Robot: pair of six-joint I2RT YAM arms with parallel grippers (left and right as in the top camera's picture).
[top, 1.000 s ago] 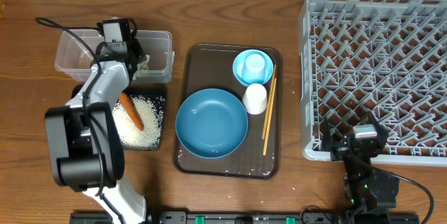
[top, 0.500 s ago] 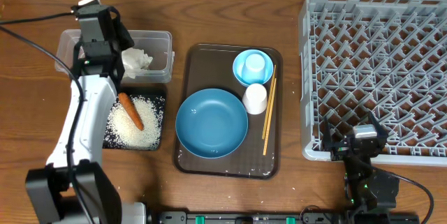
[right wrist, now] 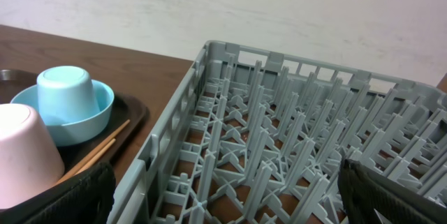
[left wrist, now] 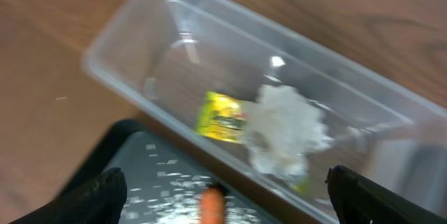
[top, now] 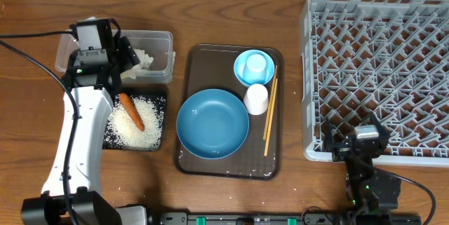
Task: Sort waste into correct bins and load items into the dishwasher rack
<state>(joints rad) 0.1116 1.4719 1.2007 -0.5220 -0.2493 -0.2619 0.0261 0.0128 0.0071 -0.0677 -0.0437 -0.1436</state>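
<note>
The left claw (left wrist: 225, 182) hangs wide open, nothing between its fingers, above the spot where the clear plastic rectangular tub (top: 158, 37) meets the shallow black rectangular tray (top: 151, 90) on the left of the brown wooden bench (top: 231, 15). Inside the tub lie the crumpled white tissue (left wrist: 286, 130) and, touching its left side, the small yellow-green wrapper (left wrist: 222, 116). On the black tray sits the heap of white rice grains (top: 144, 123), and the orange carrot (top: 131, 111) lies slantwise on it.

In the middle of the bench is the larger dark brown serving tray (top: 193, 64). It carries the large round blue dish (top: 212, 123), the small light-blue bowl (top: 242, 76) at its far right corner with a light-blue cup (top: 257, 64) turned mouth down in it, the small white cup (top: 257, 99) just beside the bowl, and the thin wooden chopstick pair (top: 269, 109) lying along the tray's right edge.

The large square grey plastic rack (top: 379, 64) fills the right side. The right claw (right wrist: 227, 192) rests at the rack's near edge, its fingers spread wide and empty.
</note>
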